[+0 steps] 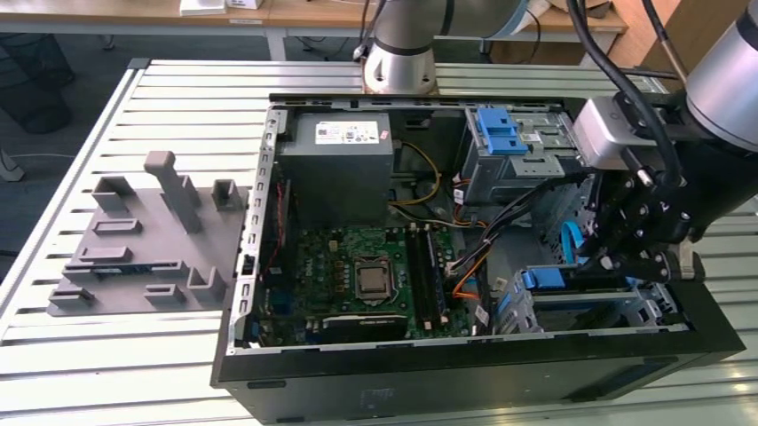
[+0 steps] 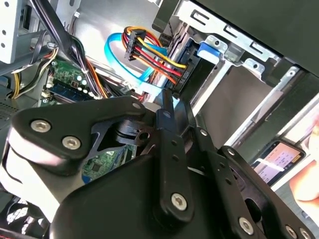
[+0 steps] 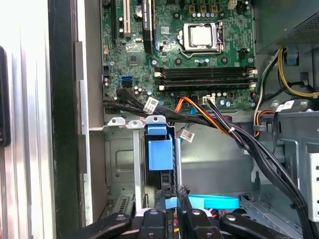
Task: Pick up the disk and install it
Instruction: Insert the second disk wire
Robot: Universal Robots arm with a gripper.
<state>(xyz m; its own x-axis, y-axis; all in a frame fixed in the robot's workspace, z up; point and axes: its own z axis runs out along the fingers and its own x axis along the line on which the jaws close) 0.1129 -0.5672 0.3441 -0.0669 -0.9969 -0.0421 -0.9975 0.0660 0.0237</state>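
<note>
The disk sits in the lower drive bay of the open computer case (image 1: 255, 266), at the exterior view's right. Its blue carrier frame (image 1: 545, 280) shows at the bay's mouth, and again in the first wrist view (image 3: 159, 149) and the second wrist view (image 2: 207, 50). The disk's metal face is hidden inside the bay. My gripper (image 1: 602, 263) hangs just over that bay, beside the blue data cable (image 3: 209, 201). Its fingers (image 3: 159, 201) stand close together with nothing held. In the second wrist view the gripper (image 2: 166, 102) stops short of the black power plug (image 2: 182, 79).
A second blue carrier (image 1: 498, 133) sits in the upper bay. The grey power supply box (image 1: 337, 155) and motherboard (image 1: 361, 280) fill the case's left part. Cable bundles (image 3: 239, 134) cross beside the bay. A grey fixture plate (image 1: 148, 240) lies on the slatted table (image 1: 71, 355).
</note>
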